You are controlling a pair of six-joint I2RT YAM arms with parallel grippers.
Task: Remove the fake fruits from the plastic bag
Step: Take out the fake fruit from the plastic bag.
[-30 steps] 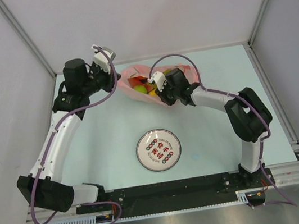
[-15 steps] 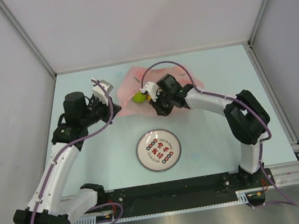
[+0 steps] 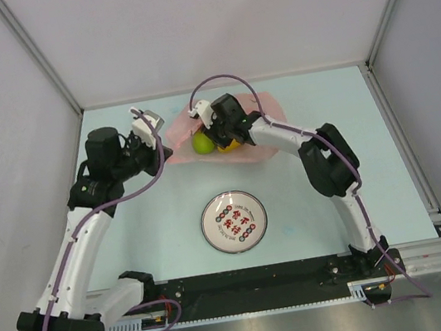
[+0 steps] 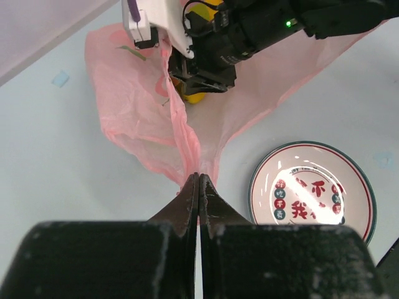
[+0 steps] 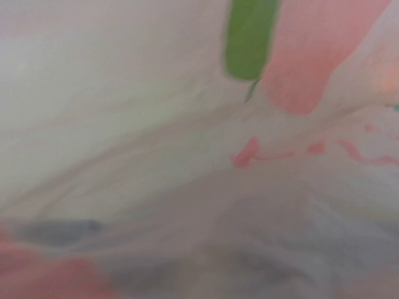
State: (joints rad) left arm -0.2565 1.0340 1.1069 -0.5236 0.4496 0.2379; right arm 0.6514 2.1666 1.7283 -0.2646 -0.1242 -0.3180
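Note:
The pink plastic bag (image 3: 261, 144) lies crumpled at the back of the table. My left gripper (image 3: 163, 151) is shut on its left edge, and the film (image 4: 140, 118) fans out from the pinched jaws (image 4: 198, 179). My right gripper (image 3: 217, 137) reaches into the bag's mouth from the right. Its fingers are hidden by the bag and the wrist. A green fruit (image 3: 203, 143) and a yellow fruit (image 3: 231, 144) lie in the mouth beside it. The yellow fruit (image 4: 194, 98) sits just under the right gripper's head (image 4: 209, 59). The right wrist view is blurred film with a green shape (image 5: 249, 37).
A round white plate (image 3: 234, 222) with a dark rim and red print sits on the table in front of the bag, also at the lower right of the left wrist view (image 4: 312, 190). Grey walls enclose the table on three sides.
My left gripper pulled the bag's edge down and left. The right gripper pushed up and left, deeper into the bag's mouth. The green fruit now shows at the opening.

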